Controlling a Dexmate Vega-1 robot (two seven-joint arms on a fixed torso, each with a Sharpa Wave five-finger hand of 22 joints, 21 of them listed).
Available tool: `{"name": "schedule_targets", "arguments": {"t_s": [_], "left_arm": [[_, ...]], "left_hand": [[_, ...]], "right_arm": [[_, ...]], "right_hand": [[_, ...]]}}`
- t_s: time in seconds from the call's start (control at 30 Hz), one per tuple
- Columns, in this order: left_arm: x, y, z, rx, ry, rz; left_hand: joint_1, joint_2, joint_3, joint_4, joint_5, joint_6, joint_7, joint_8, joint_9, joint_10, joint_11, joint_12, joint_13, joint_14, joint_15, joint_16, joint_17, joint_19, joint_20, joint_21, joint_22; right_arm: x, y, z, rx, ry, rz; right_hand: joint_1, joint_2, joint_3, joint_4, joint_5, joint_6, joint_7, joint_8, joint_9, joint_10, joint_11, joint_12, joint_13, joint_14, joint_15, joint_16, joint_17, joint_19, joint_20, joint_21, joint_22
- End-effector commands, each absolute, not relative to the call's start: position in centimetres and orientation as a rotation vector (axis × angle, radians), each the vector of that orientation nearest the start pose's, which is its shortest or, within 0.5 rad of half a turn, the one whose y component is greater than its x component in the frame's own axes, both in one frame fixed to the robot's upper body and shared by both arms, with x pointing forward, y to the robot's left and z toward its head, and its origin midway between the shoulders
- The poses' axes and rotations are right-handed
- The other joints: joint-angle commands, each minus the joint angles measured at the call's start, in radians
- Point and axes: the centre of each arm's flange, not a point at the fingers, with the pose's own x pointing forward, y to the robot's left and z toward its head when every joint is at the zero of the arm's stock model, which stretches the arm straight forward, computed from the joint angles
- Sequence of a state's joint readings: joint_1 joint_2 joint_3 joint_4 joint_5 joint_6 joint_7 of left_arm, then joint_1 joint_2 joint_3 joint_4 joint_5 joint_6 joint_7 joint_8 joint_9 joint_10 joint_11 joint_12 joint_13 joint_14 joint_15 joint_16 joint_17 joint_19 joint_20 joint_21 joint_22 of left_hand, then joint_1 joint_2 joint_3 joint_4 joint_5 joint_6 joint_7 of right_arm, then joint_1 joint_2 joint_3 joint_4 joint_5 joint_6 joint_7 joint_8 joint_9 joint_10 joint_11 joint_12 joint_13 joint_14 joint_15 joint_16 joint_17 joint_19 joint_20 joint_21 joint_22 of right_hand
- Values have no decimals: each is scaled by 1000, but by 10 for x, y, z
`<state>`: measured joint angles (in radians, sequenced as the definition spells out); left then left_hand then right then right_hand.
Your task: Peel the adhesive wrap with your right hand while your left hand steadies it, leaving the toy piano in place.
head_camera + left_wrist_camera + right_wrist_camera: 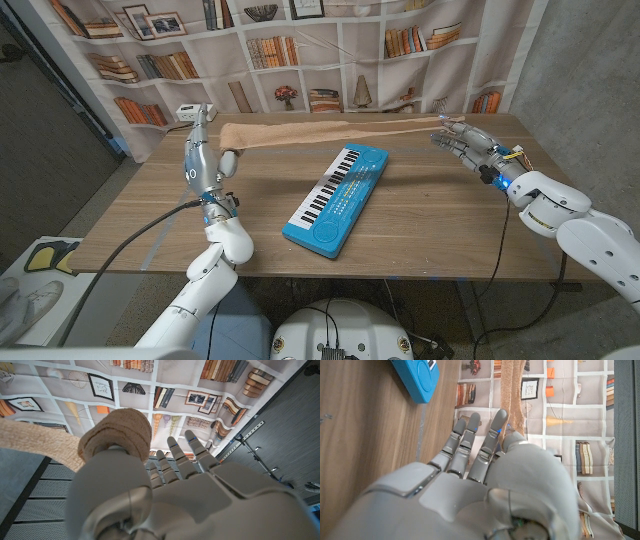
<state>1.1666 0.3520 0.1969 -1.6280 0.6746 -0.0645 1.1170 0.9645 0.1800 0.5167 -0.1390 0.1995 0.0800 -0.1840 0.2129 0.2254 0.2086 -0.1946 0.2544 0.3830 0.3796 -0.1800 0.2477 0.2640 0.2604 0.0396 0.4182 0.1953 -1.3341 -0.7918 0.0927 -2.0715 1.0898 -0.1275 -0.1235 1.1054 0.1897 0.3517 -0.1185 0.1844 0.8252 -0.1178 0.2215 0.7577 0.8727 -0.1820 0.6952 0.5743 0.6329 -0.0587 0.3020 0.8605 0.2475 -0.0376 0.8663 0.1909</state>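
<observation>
Wooden surface [150, 220], seen from the head view, with the adhesive wrap [330, 130] drawn out as a long tan band across its far side. The band's long axis runs almost straight from the robot's left to its right, parallel to the far edge and lifted a little off the wood.

The toy piano [337, 198] lies flat near the middle of the surface, nearer the robot than the band and apart from it, its long axis on a diagonal. Neither robot hand touches it.

Left robot hand [203, 155] stands upright at the band's left end. The left wrist view shows the roll [116, 435] sitting on the tip of the thumb, clear of the palm, the remaining fingers [181, 457] straight and spread; this robot hand is open, with the roll hung on its thumb.

Right robot hand [463, 140] reaches to the band's opposite end. In the right wrist view the free end [512, 397] runs out from between the thumb and the nearest finger [492, 435], so it appears pinched there, the other fingers loosely extended.

Judgement: the peel turns on this axis. The free end lies at the right robot hand, the roll well apart at the left, so further peeling means pulling rightward along the band's own line, away from the piano.
</observation>
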Motion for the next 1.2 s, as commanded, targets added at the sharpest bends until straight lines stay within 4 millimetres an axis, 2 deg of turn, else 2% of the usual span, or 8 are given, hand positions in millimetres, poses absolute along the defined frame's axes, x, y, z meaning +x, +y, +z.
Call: {"name": "schedule_targets", "arguments": {"t_s": [0.03,0.17,0.53,0.8,1.2], "left_arm": [[513,305,-55,661,-1041,976],[512,306,-55,669,-1041,979],[514,310,-58,696,-1025,979],[521,311,-56,716,-1016,974],[526,312,-55,732,-1011,959]], "left_hand": [[21,2,0,-9,1,-3,3,1,1,-1,10,-2,6,-14,-8,-2,-2,5,9,7,2],[37,4,5,-18,1,-2,4,2,1,-1,10,-2,8,-12,-6,-1,-4,7,9,9,2],[47,-1,-4,-20,-3,-2,2,4,1,2,13,1,12,-10,-5,3,-3,8,11,10,2],[52,-3,-8,-21,-4,-1,3,5,1,1,13,1,14,-10,-5,5,-3,7,12,11,1],[60,-10,-18,-23,-6,1,-3,7,1,2,8,2,17,-9,-9,7,-3,9,10,13,1]], "right_arm": [[499,-341,11,267,-455,242],[497,-343,12,272,-465,230],[486,-357,16,277,-496,189],[476,-354,22,256,-527,197],[476,-356,29,246,-532,194]], "right_hand": [[4,-7,1,-1,-2,8,1,-1,1,7,6,7,4,14,-180,0,6,-2,-45,6,-1],[5,-7,1,-1,-2,8,1,-1,1,3,6,6,4,18,-180,2,10,-3,-45,7,-1],[6,-7,0,-1,-2,9,0,-1,2,4,5,6,4,20,-180,0,13,-3,-45,11,-2],[6,-6,1,-2,-2,8,0,-2,2,5,5,6,4,21,-181,-1,13,-3,-45,13,-2],[6,-7,0,-1,-2,9,1,-2,3,5,6,7,5,24,-180,-3,15,-3,-45,17,-2]]}}
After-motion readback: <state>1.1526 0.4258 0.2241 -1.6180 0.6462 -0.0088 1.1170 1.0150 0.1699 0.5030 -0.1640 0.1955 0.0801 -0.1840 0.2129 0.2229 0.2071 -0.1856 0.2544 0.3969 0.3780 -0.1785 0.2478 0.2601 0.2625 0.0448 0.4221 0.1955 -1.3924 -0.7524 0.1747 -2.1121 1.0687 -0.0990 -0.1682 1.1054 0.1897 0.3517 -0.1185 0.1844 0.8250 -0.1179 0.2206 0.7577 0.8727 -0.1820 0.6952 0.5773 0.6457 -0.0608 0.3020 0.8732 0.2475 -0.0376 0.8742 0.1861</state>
